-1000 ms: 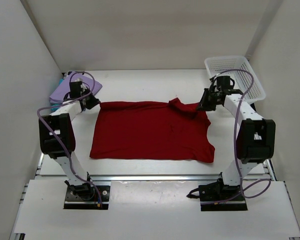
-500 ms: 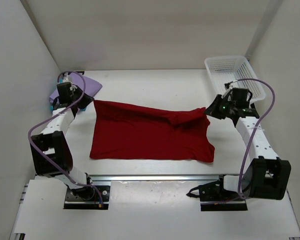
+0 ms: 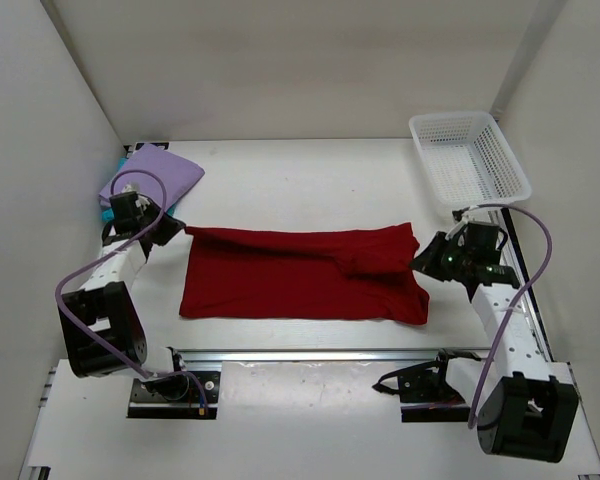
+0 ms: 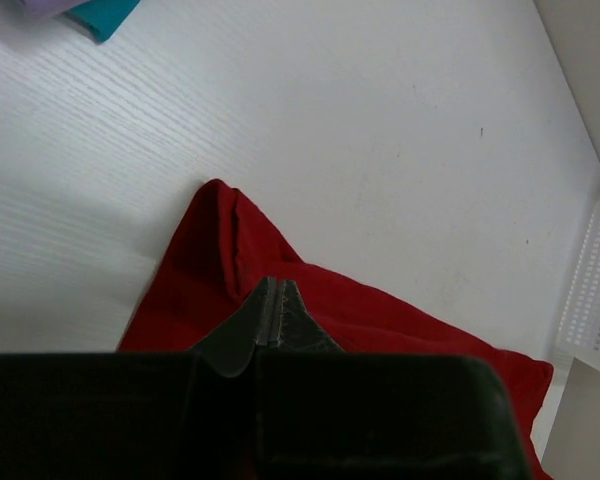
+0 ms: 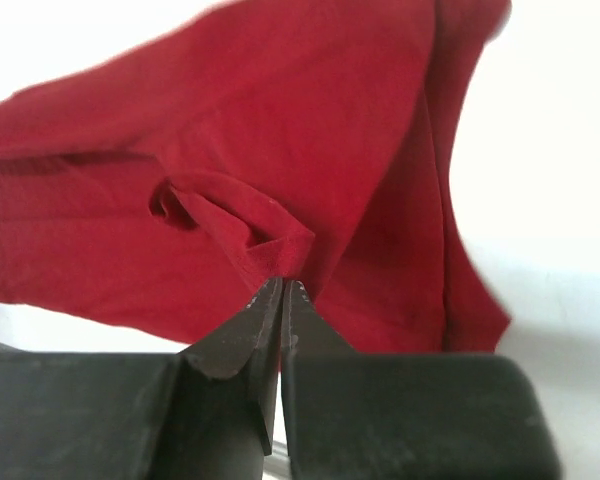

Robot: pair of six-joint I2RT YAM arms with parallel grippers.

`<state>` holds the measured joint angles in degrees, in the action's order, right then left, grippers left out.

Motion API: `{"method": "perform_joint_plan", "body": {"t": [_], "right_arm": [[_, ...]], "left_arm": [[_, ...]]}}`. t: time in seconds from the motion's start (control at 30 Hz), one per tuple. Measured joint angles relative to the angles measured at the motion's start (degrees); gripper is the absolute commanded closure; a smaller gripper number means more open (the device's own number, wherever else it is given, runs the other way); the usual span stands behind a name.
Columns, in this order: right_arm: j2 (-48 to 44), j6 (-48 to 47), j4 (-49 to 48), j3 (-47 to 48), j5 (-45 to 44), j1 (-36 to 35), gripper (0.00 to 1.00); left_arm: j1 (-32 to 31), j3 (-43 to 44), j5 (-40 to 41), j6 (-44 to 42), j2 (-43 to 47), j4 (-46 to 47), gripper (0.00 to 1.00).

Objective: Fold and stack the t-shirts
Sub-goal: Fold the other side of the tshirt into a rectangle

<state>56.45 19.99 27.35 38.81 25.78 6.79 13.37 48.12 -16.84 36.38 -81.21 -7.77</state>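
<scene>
The dark red t-shirt (image 3: 300,272) lies across the table's middle, its far half lifted and drawn toward the near side. My left gripper (image 3: 176,229) is shut on the shirt's far left corner (image 4: 220,240). My right gripper (image 3: 425,258) is shut on its far right corner (image 5: 280,250). The shirt hangs between them in the wrist views. The lavender t-shirt (image 3: 152,175) lies folded at the far left, on top of the teal t-shirt (image 3: 109,212), of which only an edge shows; a teal corner also shows in the left wrist view (image 4: 105,15).
A white mesh basket (image 3: 468,155) stands at the far right corner; its edge shows in the left wrist view (image 4: 592,290). White walls enclose the table on left, back and right. A metal rail (image 3: 310,353) runs along the near edge.
Both grippers have pulled the red shirt's far edge toward the near side, folding the shirt over itself. The left arm has swung away from the lavender shirt, uncovering it.
</scene>
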Motion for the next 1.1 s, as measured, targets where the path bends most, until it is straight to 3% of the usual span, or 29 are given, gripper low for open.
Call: {"method": "perform_joint_plan", "body": {"t": [0.43,0.5,0.57,0.7,0.83,0.93,1.1], "right_arm": [[-9.3,0.2,5.1,-5.7,-2.9,1.3,1.0],[-9.3,-0.1,6.6,-5.3,-3.9,1.0,0.97],[-9.3,-0.5,7.8,-5.3,-4.5,0.9,0.89],[-10.6,-1.0,10.9,-5.1,-6.8,-1.6,0.71],[-12.6,-1.7,13.5,-2.5,-8.5,-4.4,0.84],[-10.4,-0.8,11.7,0.6,-11.7,-12.2,0.99],[1.9,1.5,4.5,3.0,-16.0,-32.2,0.97]], "left_arm": [[2.5,-11.4,2.5,-1.0,2.9,-0.9,1.0],[2.4,-11.9,3.3,-1.2,3.4,-1.2,0.89],[2.5,-12.1,3.8,-1.3,3.5,-1.3,0.71],[4.2,-12.1,4.0,0.0,3.8,-1.2,0.68],[4.8,-12.1,3.9,1.8,5.7,-0.5,0.76],[2.0,-12.1,4.2,2.7,8.1,1.0,0.79],[-10.3,-12.1,6.0,2.6,11.8,4.1,0.8]]}}
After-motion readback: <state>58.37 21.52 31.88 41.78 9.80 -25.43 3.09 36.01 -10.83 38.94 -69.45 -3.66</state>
